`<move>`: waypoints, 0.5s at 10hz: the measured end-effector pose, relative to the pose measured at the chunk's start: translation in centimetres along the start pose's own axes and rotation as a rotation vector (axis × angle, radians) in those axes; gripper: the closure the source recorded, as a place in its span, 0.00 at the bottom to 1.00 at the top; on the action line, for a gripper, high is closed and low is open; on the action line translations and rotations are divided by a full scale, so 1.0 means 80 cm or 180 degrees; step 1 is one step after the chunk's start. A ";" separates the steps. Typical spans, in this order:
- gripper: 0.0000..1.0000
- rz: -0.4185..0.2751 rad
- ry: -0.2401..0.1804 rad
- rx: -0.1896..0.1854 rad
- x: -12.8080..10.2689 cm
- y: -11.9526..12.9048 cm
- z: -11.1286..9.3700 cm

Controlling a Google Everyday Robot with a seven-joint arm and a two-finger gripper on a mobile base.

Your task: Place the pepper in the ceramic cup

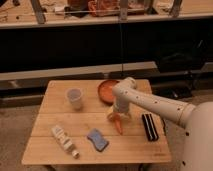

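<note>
The orange pepper [118, 124] lies on the wooden table [55, 147], right of centre, its point toward the front. My gripper [116, 115] hangs down over its upper end, at the end of the white arm [150, 101] reaching in from the right. The ceramic cup [75, 98] stands upright at the table's back left, well apart from the gripper and the pepper.
An orange bowl [106, 90] sits at the back, just behind the arm. A blue sponge [97, 139] lies front centre, a white bottle [64, 140] lies front left, a black rectangular object [149, 126] lies to the right. Dark shelving stands behind the table.
</note>
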 end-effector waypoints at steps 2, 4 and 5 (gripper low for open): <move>0.43 0.0005 -0.0025 -0.0016 0.000 -0.004 0.003; 0.65 0.0024 -0.0060 -0.0042 0.000 -0.006 0.005; 0.76 0.0037 -0.0079 -0.0060 -0.001 -0.006 0.006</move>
